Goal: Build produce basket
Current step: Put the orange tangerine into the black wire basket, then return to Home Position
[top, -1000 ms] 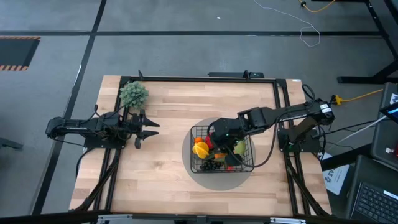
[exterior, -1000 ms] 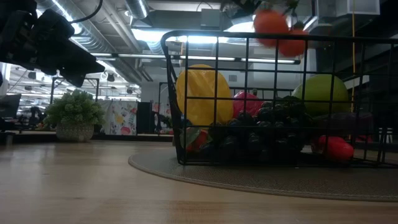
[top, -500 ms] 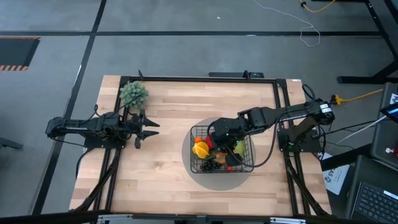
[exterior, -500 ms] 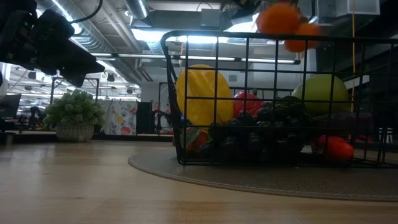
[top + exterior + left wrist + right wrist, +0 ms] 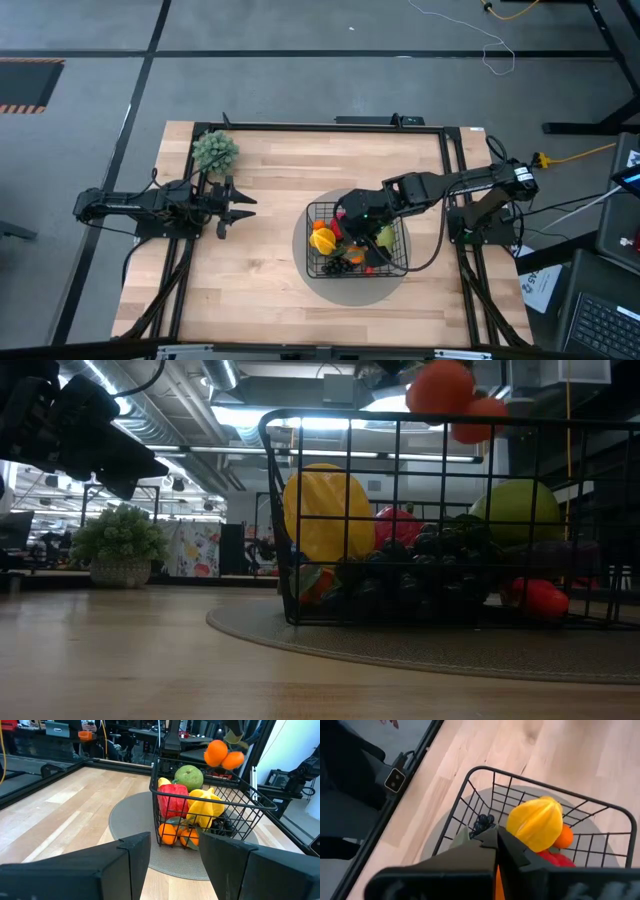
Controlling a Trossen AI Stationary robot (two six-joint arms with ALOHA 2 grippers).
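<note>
orange cluster (image 5: 223,756) hangs over basket (image 5: 250,802) far rim, pinched in right gripper (image 5: 352,217) | lower straight into the gap by green fruit (image 5: 188,776), release low | basket on grey disc (image 5: 300,262) at table's 4 o'clock, nearly full | left gripper (image 5: 240,206) part open, idle at 9 o'clock, plant (image 5: 214,151) behind

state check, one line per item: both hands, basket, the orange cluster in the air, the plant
right hand: shut on orange cluster, above the basket
orange cluster: held in the air over the basket rim
left hand: open, empty, hovering left of the basket
basket: upright on the grey disc, holding produce
plant: upright at the table's far left
</note>
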